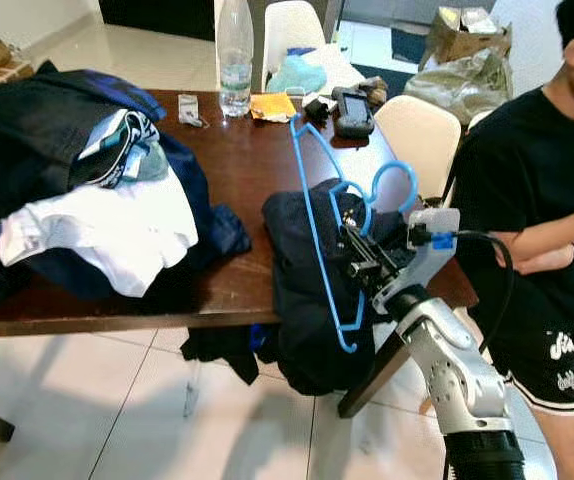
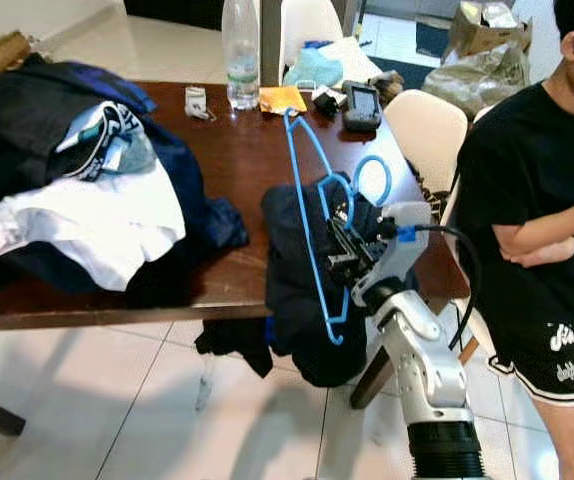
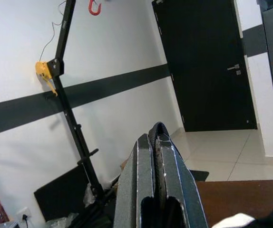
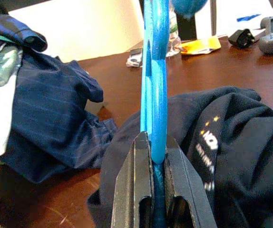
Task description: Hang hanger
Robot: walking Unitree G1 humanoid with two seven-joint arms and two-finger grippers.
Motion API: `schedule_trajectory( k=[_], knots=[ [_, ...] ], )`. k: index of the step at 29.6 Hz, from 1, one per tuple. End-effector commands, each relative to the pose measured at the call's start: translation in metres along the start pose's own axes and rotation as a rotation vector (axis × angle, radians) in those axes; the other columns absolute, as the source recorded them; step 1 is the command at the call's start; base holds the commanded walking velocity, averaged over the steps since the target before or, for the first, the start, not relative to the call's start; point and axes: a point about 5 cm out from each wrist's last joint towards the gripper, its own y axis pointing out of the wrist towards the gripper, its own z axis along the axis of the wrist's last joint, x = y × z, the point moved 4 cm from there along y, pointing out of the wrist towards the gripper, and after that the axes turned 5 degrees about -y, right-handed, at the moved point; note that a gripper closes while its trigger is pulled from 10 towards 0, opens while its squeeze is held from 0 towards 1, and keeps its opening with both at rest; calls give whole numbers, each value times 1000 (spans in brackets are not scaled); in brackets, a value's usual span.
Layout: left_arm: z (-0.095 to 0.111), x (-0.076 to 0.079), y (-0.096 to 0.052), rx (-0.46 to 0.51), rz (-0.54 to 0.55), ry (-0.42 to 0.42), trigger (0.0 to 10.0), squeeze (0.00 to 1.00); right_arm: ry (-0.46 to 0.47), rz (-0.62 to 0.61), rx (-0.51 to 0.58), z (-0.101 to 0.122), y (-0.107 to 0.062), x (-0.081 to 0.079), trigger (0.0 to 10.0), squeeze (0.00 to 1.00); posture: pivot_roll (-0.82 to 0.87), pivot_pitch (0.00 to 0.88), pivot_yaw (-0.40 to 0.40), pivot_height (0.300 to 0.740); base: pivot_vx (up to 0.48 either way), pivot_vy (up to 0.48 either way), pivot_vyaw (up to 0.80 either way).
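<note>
Hanger gripped, hanging yet to come

The right gripper is clenching the blue hanger, holding it above the dark garment beneath its fingers; the left gripper is pinched shut on dark cloth.

A home's dining area; a dark wooden counter on pale floor tiles, cream chairs drawn up around it; on the counter, heaped laundry, a water bottle and a phone; a person stands beside the counter.
</note>
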Motion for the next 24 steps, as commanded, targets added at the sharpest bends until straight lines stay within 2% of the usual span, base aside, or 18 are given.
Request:
schedule_trajectory(
  k=[1, 3, 5, 7, 8, 9, 10, 11, 12, 13, 14, 16, 17, 18, 19, 21, 22, 24],
  knots=[
    [12, -2, 3, 43, 0, -18, 1451, 0, -1, 19, -6, 0, -1, -3, 10000, 0, 153, 153, -79, 740, 480, 0, 800],
    [21, -1, 6, 68, -8, -28, 1490, 0, 1, 45, 10, 3, -1, -7, 10000, 0, 154, 152, -79, 740, 480, 0, 794],
    [40, 1, 11, 122, -31, -62, 2275, 0, 17, 75, 36, 7, 0, -12, 10000, 0, 157, 150, -79, 740, 480, 0, 788],
    [46, 2, 12, 138, -40, -74, 2275, 0, 24, 77, 40, 7, 1, -13, 10000, 0, 157, 150, -79, 740, 480, 0, 788],
    [54, 3, 14, 157, -50, -91, 1529, 0, 28, 72, 43, 7, 1, -12, 10000, 0, 159, 151, -79, 740, 480, 0, 500],
    [54, 3, 14, 157, -50, -91, 1529, 0, 28, 72, 43, 7, 1, -12, 10000, 0, 159, 151, -79, 740, 480, 0, 500],
    [61, 4, 15, 173, -61, -112, 2235, 0, 34, 61, 43, 7, 1, -11, 10000, 0, 161, 151, -78, 740, 480, 0, 0],
    [61, 4, 15, 173, -61, -112, 2235, 0, 34, 61, 43, 7, 1, -11, 10000, 0, 161, 151, -78, 740, 480, 0, 0],
    [68, 6, 17, 187, -75, -140, 3569, 0, 37, 50, 42, 7, 1, -10, 10000, 0, 163, 151, -78, 740, 480, 0, 0],
    [68, 6, 17, 187, -75, -140, 3569, 0, 37, 50, 42, 7, 1, -10, 10000, 0, 163, 151, -78, 740, 480, 0, 0],
    [81, 13, 22, 196, -118, -230, 10000, 0, 44, 31, 40, 6, 2, -8, 10000, 0, 166, 151, -75, 740, 0, 0, 0],
    [81, 13, 22, 196, -118, -230, 10000, 0, 44, 31, 40, 6, 2, -8, 10000, 0, 166, 151, -75, 740, 0, 0, 0],
    [84, 16, 24, 196, -138, -270, 10000, 0, 44, 27, 39, 6, 2, -7, 10000, 0, 166, 151, -75, 740, 0, 0, 0],
    [86, 27, 25, 179, -206, -308, 10000, 0, 45, 25, 38, 6, 2, -6, 10000, 0, 171, 151, -74, 740, 0, 0, 0],
    [86, 27, 25, 179, -206, -308, 10000, 0, 45, 25, 38, 6, 2, -6, 10000, 0, 171, 151, -74, 740, 0, 0, 0],
    [81, 67, 21, 134, -419, -297, 10000, 0, 45, 20, 37, 6, 3, -5, 10000, 0, 175, 153, -68, 740, 0, 0, 0],
    [74, 81, 18, 103, -485, -266, 10000, 0, 45, 17, 37, 6, 3, -5, 10000, 0, 174, 154, -65, 740, 0, 0, 0],
    [74, 81, 18, 103, -485, -266, 10000, 0, 45, 17, 37, 6, 3, -5, 10000, 0, 174, 154, -65, 740, 0, 0, 0]
  ],
)
